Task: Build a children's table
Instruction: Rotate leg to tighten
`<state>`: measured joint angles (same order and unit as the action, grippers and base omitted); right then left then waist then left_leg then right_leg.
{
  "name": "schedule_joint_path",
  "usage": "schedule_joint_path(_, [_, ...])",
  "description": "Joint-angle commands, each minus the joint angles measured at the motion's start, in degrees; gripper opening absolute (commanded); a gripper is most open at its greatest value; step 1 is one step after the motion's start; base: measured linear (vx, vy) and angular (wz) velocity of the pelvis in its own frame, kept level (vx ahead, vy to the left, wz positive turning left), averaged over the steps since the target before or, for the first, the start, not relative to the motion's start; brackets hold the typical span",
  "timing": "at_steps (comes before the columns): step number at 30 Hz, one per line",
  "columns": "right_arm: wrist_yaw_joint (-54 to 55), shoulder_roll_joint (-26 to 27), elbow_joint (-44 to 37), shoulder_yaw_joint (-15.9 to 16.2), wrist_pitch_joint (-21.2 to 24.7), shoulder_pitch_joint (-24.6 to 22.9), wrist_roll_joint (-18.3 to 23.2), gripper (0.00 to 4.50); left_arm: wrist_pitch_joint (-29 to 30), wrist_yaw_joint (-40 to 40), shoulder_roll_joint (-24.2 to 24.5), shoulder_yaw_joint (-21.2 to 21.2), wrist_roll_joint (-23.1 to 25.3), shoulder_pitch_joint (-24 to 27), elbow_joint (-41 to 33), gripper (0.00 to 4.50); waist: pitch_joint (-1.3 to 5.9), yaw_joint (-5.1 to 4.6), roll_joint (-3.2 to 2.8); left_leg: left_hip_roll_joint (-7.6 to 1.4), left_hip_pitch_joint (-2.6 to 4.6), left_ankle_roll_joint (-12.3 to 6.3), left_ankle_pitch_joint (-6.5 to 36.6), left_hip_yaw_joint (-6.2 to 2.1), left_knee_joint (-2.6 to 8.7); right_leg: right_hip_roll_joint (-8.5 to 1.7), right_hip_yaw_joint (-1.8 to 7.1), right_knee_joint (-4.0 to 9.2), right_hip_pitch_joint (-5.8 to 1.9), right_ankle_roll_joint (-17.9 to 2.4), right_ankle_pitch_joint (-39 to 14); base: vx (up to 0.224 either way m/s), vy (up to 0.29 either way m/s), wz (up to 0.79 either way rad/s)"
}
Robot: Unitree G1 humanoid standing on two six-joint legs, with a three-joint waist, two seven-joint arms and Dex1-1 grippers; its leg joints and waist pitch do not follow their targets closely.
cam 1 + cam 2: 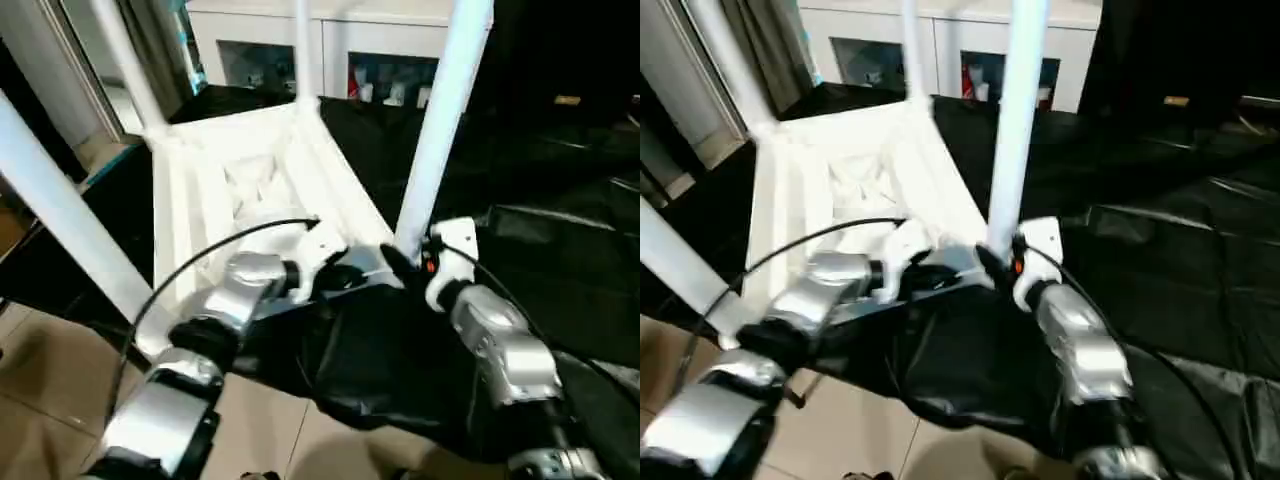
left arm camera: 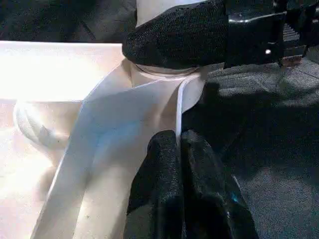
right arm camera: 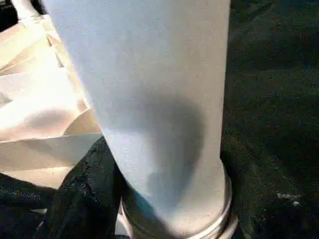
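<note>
- The near right leg (image 1: 440, 120) of the upturned children's table (image 1: 200, 190) serves as landmark; it stands upright in the corner socket (image 2: 164, 74) closest to the robot's right arm.
- The right pincer (image 1: 405, 268) is beside the foot of that leg, its black fingers (image 2: 179, 35) next to the tube just above the socket rim; the right wrist view shows the white tube rising close beside them.
- The left pincer (image 1: 335, 272) sits just left of the leg, its two black fingers (image 2: 174, 189) pressed together on the thin edge of the tabletop's rim, right beside the socket.
- The tabletop lies underside up on a black cloth (image 1: 560, 180), which spreads to the right of the leg and hangs over the near edge above a tiled floor (image 1: 40, 400).
- Left of the landmark leg, another leg (image 1: 60, 220) slants up from the near left corner.
- Beyond the landmark leg, two more legs (image 1: 303, 50) stand at the far corners.
- Farthest back, behind those, a white cabinet (image 1: 330, 40) with glass doors shows small items inside.
</note>
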<state>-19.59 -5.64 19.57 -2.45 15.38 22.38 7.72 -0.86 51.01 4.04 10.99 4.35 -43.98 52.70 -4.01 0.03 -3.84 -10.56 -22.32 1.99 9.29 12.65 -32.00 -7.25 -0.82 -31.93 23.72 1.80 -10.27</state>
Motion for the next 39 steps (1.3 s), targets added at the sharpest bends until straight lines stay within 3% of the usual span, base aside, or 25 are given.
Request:
schedule_joint_path(1, [-5.6,2.7,2.6,6.3,1.5,-0.7,0.2,3.24,-1.6,0.2,-4.8,1.6,-0.8,-1.7,-0.1,0.00,2.55,-0.18,0.80,-1.42,1.43,0.03,26.1,-1.81,4.67,-0.09,-0.20,5.10,-0.96,-6.5,-27.7,0.000,0.000,0.00])
schedule_joint_path(6, [-11.4,-0.7,0.3,8.0,1.2,-1.2,0.9,3.60,-1.7,3.5,-3.2,2.3,-0.8,-1.1,-0.4,0.00,2.76,0.03,0.87,-1.59,1.37,-0.75,24.6,-1.51,4.56,-0.06,-0.01,4.63,-1.17,-8.7,-21.9,0.000,0.000,0.00])
schedule_joint_path(7, [-17.4,-3.7,-1.9,8.8,1.9,-1.9,2.2,3.60,-1.9,7.0,-1.7,2.6,-1.0,-0.6,-1.0,0.00,2.89,0.24,1.14,-1.61,1.28,-1.47,23.4,-1.48,4.46,-0.11,-0.03,4.45,-1.60,-9.4,-20.4,0.000,0.000,0.00])
schedule_joint_path(12, [-27.3,-10.1,-4.6,8.8,1.4,-2.8,4.2,3.60,-2.9,17.6,2.9,3.9,-2.2,0.6,-3.3,0.00,3.05,0.71,1.13,-1.78,0.93,-3.66,19.6,-1.04,4.06,-0.26,0.03,3.92,-1.92,-11.7,-16.2,0.000,0.000,0.00])
schedule_joint_path(15, [-32.2,-12.9,-5.7,8.5,1.9,-3.1,5.5,3.60,-3.4,22.8,5.1,4.7,-2.5,1.1,-4.4,0.00,3.55,1.34,0.97,-2.08,1.05,-5.56,13.7,-0.70,3.34,-0.21,-0.08,2.80,-2.19,-14.9,-7.8,0.053,-0.019,0.02])
schedule_joint_path(18, [-38.4,-16.9,-7.6,9.1,2.7,-3.7,6.7,3.60,-3.8,27.1,7.6,5.0,-2.5,1.2,-4.4,0.00,4.07,2.14,0.89,-2.06,1.00,-7.79,8.0,-0.62,2.61,-0.13,-0.18,1.68,-2.56,-16.8,0.6,0.064,-0.007,0.00])
schedule_joint_path(19, [-40.2,-18.2,-8.0,9.2,3.0,-3.8,7.2,3.60,-3.9,28.7,8.4,5.1,-2.6,1.2,-4.4,0.00,4.17,2.40,0.79,-2.01,0.91,-9.54,4.6,-0.56,2.15,0.06,-0.27,0.94,-2.48,-18.1,6.8,0.058,0.006,0.01])
schedule_joint_path(21, [-41.6,-19.1,-8.3,9.3,3.3,-3.8,7.5,3.60,-4.0,30.0,9.0,5.1,-2.7,1.2,-4.5,0.00,4.34,2.61,0.82,-2.03,1.02,-10.77,3.2,-0.53,1.81,0.06,-0.36,0.59,-2.50,-18.9,9.9,0.029,0.003,0.01])
schedule_joint_path(24, [-45.1,-21.2,-8.7,9.9,3.4,-4.0,7.8,3.60,-3.4,33.0,10.5,5.3,-3.4,1.6,-5.5,0.00,4.12,2.81,0.88,-2.08,0.94,-11.10,3.5,-0.54,1.82,-0.19,-0.44,0.59,-2.59,-19.2,8.3,0.000,0.000,0.00])
schedule_joint_path(31, [-47.3,-22.3,-9.6,10.1,4.5,-4.6,9.2,3.35,-2.7,35.3,11.7,5.4,-4.3,2.1,-6.4,0.00,3.42,3.03,1.14,-2.36,1.20,-7.62,9.8,-0.51,2.60,-0.37,-0.16,1.57,-2.41,-17.7,-3.1,0.000,0.000,0.00])
schedule_joint_path(35, [-47.3,-22.0,-10.6,10.5,5.3,-5.4,9.8,2.96,-2.5,35.4,11.5,5.2,-4.7,2.4,-6.8,0.00,3.38,2.93,1.22,-2.31,1.20,-6.86,10.2,-0.52,2.69,-0.34,-0.07,1.66,-2.31,-17.1,-3.8,0.000,0.000,0.00])
schedule_joint_path(39, [-44.5,-20.0,-11.5,10.1,6.5,-6.5,10.4,2.76,-2.7,33.9,10.8,5.1,-4.8,2.5,-6.9,0.00,3.38,2.93,1.08,-2.24,1.09,-7.24,9.1,-0.54,2.61,-0.31,-0.07,1.51,-2.31,-17.1,-2.1,0.000,0.000,0.00])
